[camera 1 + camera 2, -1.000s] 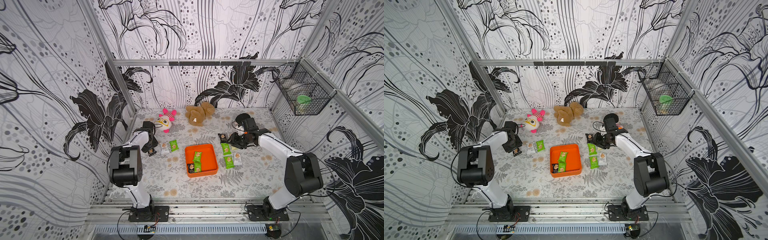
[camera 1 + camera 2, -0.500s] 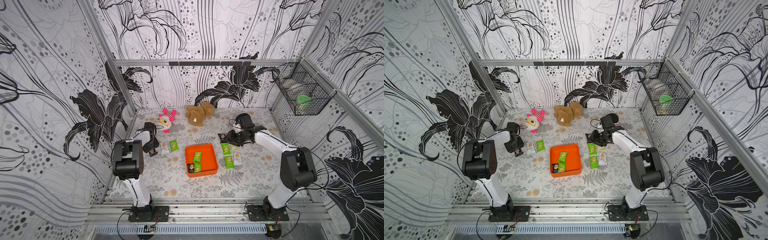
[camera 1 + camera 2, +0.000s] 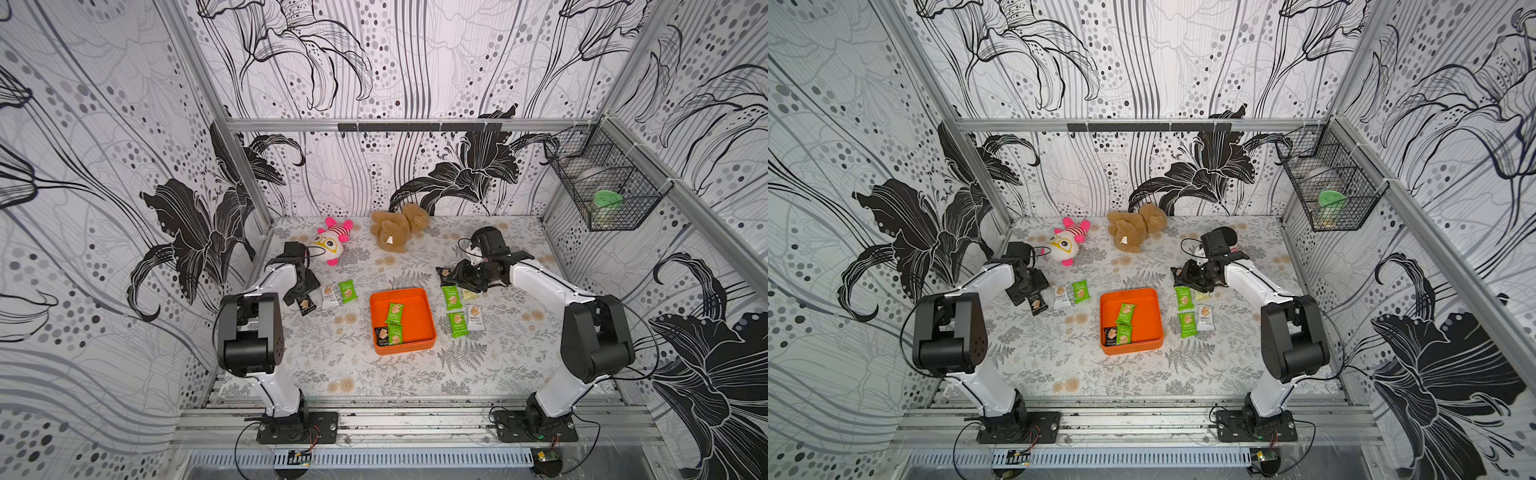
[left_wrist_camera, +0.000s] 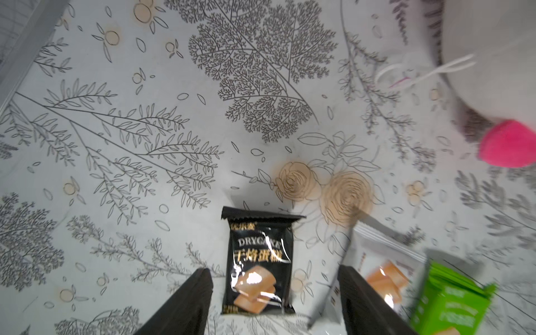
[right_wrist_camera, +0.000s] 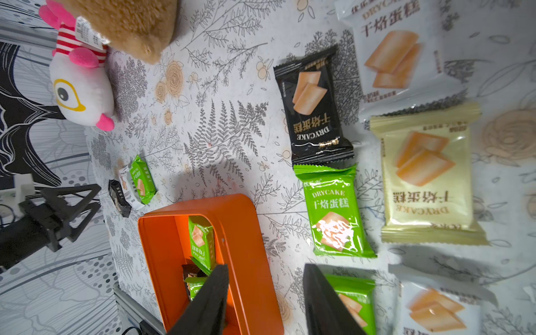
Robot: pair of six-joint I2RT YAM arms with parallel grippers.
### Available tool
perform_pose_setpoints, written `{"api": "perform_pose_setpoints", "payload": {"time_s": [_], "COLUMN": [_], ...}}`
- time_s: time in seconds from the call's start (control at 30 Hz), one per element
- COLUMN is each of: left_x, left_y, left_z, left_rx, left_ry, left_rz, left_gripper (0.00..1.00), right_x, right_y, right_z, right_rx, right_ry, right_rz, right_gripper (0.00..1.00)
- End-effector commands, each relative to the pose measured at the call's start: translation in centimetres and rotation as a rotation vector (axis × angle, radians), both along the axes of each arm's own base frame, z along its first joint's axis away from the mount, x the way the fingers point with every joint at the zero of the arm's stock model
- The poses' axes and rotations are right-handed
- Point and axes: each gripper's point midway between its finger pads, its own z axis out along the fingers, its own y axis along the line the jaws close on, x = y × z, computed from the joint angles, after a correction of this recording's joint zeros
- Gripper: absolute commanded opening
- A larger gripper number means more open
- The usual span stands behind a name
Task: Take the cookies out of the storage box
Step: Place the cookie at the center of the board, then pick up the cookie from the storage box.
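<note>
The orange storage box (image 3: 420, 320) sits mid-table and holds three cookies: two green packets (image 3: 395, 312) and a black one (image 3: 381, 336). My left gripper (image 4: 274, 269) is open, low over the table, and a black cookie packet (image 4: 259, 261) lies loose between its fingers (image 4: 200, 298). White (image 3: 329, 295) and green (image 3: 347, 291) packets lie beside it. My right gripper (image 5: 265, 268) is open and empty, hovering beside the box's wall (image 5: 246, 261). Several packets lie on the table right of the box, among them black (image 5: 314, 107), green (image 5: 336, 211) and cream (image 5: 426, 177).
A pink-and-white plush (image 3: 330, 245) and a brown plush bear (image 3: 395, 226) lie at the back of the table. A black wire basket (image 3: 602, 191) hangs on the right wall. The left wall stands close behind my left arm.
My left gripper has opened and let the black packet go onto the table. My right gripper has drifted a little, still empty.
</note>
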Motion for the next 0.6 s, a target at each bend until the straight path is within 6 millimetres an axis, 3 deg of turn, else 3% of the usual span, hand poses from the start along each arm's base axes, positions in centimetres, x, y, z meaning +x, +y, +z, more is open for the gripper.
{"api": "perform_pose_setpoints", "payload": {"time_s": [0.0,0.3,0.37,0.57], "left_x": [0.0,-0.8,-1.1,-2.2], "left_y": [-3.0,-12.5,-15.0,-21.3], "left_z": [2.9,8.1,8.5,8.3], "left_rx": [-0.049,-0.122,-0.151,-0.179], "left_ry": [-0.089,-0.227,-0.24,-0.237], "left_rz": [-0.03,-0.159,-0.195,-0.292], "left_gripper": [0.74,0.78,0.82,0.82], "right_x": [-1.1,-2.8,-3.3,-4.5], "right_y": [-0.1,-0.3,-0.4,-0.9], "right_z": [1.1,1.2,1.2,1.2], "right_rx": [-0.011,-0.006,-0.006,-0.022], "right_ry": [-0.026,-0.033,-0.034,-0.04], "right_rz": [0.023,0.052,0.059,0.07], "right_gripper": [0.47,0.48,0.48,0.48]}}
